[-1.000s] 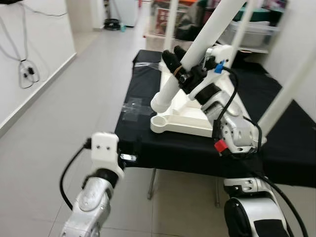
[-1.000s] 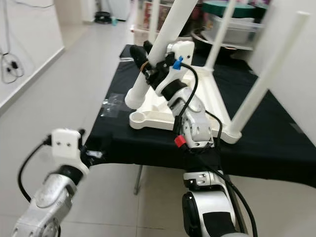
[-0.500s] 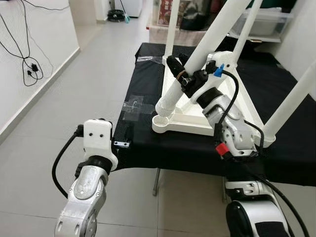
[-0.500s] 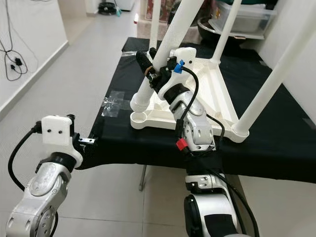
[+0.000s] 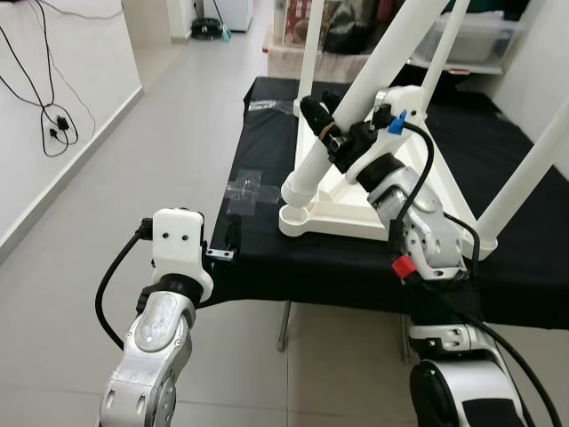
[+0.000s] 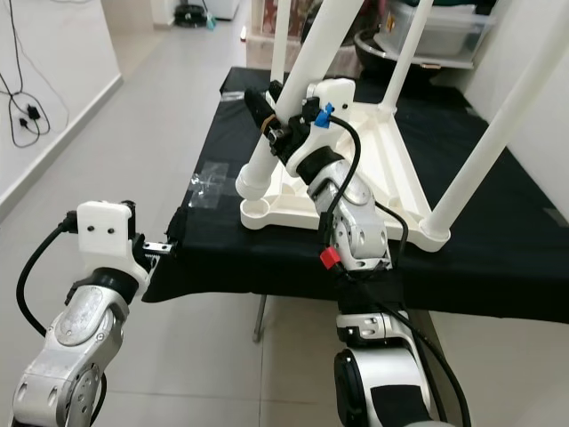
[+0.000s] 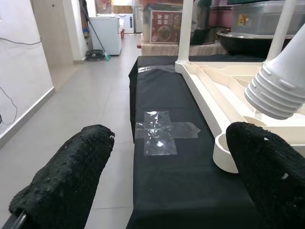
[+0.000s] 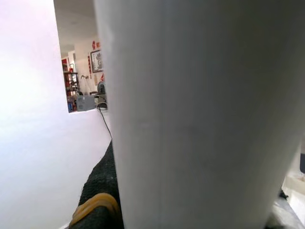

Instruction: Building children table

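**Right gripper clamping a loose leg over the table's empty socket**

Left eye view: A white tabletop is lying upside down on a black cloth covering a work surface. The right gripper is reaching over it, its black fingers pinching a white leg. The leg is leaning steeply, its ribbed lower end hanging just above the round socket at the tabletop's near corner, close to it but not seated. Other legs are standing up from the far corners. The left gripper is hovering at the cloth's near edge, beside a patch of clear tape, holding nothing.

Right eye view: The same scene is showing from slightly to the side. The right arm is stretching up from the bottom toward the leg, with a blue tag and a red tag on its cable. A cord is hanging down the wall on the left, above a grey tiled floor.

Left wrist view: The left gripper's two fingers are standing spread wide apart, with nothing between them. Beyond them, the tape cross is lying on the cloth, and the leg's ribbed tip is hanging just over the socket's rim.

Right wrist view: The leg is pressing close against the camera as a broad white column. A black finger with a yellow band is lying against its side.
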### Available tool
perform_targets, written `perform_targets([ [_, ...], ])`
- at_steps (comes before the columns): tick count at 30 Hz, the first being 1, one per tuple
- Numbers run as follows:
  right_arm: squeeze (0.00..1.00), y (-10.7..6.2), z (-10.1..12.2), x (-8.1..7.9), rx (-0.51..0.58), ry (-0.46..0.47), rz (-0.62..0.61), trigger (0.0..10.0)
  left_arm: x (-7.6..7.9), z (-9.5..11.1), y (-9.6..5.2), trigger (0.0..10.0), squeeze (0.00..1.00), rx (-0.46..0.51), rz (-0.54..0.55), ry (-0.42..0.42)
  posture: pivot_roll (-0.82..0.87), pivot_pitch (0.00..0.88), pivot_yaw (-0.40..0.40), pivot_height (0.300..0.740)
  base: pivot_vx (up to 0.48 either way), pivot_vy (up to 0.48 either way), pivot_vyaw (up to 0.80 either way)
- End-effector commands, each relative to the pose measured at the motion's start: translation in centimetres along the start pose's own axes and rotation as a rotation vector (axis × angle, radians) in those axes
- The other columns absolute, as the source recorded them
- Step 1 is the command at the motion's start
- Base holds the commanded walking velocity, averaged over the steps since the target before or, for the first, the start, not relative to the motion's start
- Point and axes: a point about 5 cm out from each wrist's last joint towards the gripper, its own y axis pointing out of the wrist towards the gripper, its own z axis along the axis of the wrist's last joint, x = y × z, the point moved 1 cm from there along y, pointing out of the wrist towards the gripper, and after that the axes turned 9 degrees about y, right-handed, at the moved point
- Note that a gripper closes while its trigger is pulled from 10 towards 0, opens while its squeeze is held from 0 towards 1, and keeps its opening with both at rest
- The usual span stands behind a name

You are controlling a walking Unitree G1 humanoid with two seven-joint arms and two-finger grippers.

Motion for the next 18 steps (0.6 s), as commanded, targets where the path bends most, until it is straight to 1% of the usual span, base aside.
perform_targets([
  [1, 0.0, 0.24, 0.59, -0.27, 0.011, -0.024, 0.018, 10.0, 0.19, -0.46, 0.06, 10.0, 0.0, -0.03, -0.005, 0.013, 0.08, 0.068, -0.103, 0.74, 0.251, 0.0, 0.0],
  [8, 0.0, 0.33, 0.63, -0.38, 0.013, -0.015, 0.023, 10.0, 0.24, -0.49, 0.15, 10.0, 0.0, -0.032, -0.01, 0.02, 0.08, 0.067, -0.103, 0.74, 0.281, 0.0, 0.0],
  [18, 0.0, 0.14, 0.58, -0.16, 0.01, -0.032, 0.026, 10.0, 0.32, -0.79, 0.07, 10.0, 0.0, -0.043, -0.018, 0.023, 0.08, 0.068, -0.104, 0.74, 0.256, 0.0, 0.0],
])
